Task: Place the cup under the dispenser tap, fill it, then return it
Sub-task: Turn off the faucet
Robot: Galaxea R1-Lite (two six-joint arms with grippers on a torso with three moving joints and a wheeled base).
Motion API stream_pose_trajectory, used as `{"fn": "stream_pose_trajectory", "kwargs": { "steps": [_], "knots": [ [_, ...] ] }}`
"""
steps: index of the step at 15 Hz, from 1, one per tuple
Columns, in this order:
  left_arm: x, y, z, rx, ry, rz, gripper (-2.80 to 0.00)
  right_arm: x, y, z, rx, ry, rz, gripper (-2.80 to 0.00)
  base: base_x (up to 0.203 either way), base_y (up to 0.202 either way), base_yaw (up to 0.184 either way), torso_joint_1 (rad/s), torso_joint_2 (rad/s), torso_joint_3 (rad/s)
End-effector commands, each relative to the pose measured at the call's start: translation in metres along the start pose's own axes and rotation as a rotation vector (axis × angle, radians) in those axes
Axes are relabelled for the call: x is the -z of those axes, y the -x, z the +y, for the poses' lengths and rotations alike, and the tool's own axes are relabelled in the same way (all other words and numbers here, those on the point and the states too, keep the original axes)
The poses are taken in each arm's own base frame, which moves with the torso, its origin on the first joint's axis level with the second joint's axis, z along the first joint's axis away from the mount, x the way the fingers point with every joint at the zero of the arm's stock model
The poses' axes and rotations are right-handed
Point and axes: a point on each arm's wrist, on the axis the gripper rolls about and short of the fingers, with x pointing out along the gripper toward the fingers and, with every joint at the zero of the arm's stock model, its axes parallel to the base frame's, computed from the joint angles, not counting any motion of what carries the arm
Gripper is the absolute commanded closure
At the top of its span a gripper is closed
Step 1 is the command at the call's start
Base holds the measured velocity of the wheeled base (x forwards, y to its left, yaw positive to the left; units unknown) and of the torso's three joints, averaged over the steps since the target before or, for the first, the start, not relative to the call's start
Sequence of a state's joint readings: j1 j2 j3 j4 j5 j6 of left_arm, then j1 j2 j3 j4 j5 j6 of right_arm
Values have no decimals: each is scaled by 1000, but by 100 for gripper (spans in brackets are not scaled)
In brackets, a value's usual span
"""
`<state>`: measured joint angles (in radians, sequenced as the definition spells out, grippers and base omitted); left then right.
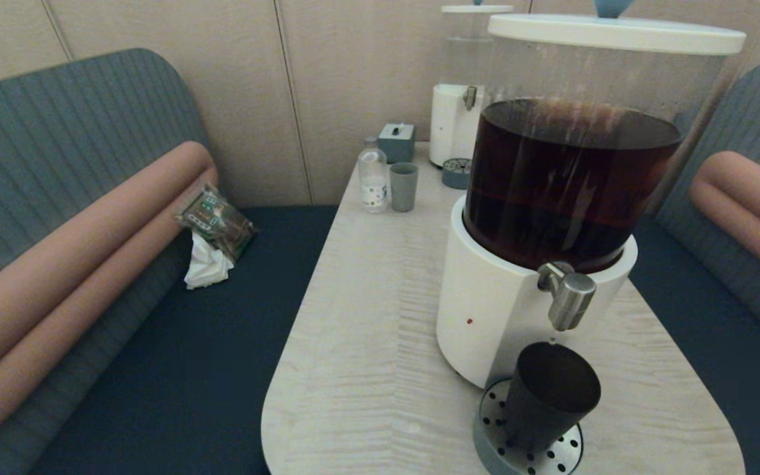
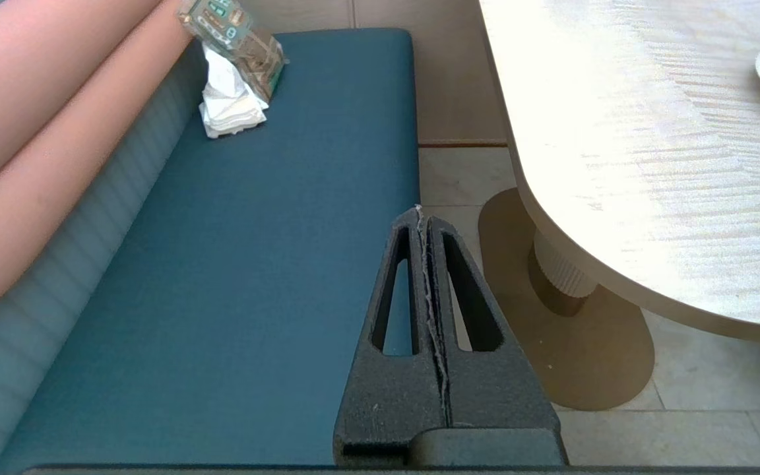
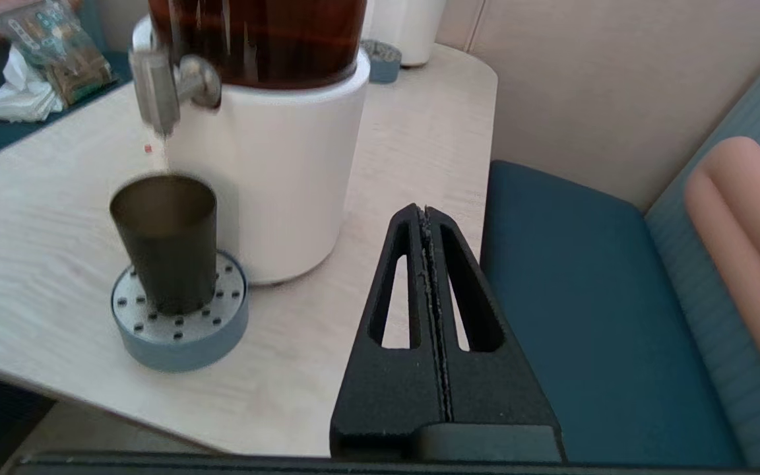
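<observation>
The matte black cup (image 1: 549,396) (image 3: 165,242) stands upright on the round perforated drip tray (image 1: 493,435) (image 3: 182,326), right beneath the silver dispenser tap (image 1: 567,294) (image 3: 163,84) of the big dispenser of dark brown liquid (image 1: 568,178). A drop hangs at the spout. My right gripper (image 3: 425,211) is shut and empty, off the table's right edge, apart from the cup. Shut too, my left gripper (image 2: 417,211) hangs over the blue bench seat beside the table's left edge. Neither arm shows in the head view.
At the table's (image 1: 367,343) far end stand a grey-green cup (image 1: 404,187), a small clear bottle (image 1: 373,177), a grey box (image 1: 397,142) and a smaller clear-liquid dispenser (image 1: 462,99). A wrapped packet with tissue (image 1: 212,231) lies on the left bench. Padded benches flank both sides.
</observation>
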<state>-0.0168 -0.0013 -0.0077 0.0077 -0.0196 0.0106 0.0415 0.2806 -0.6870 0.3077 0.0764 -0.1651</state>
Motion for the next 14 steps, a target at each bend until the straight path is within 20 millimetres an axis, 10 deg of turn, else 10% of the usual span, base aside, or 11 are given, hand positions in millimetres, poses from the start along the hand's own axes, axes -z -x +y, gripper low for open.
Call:
{"fn": "stream_pose_trajectory", "kwargs": {
  "steps": [1,14],
  "knots": [
    [0,0,0,0,0,0,0,11,6,2,2,1,-9,0,0,0,0,0,0,0],
    [0,0,0,0,0,0,0,34,21,10,41,15,-72,0,0,0,0,0,0,0]
  ]
}}
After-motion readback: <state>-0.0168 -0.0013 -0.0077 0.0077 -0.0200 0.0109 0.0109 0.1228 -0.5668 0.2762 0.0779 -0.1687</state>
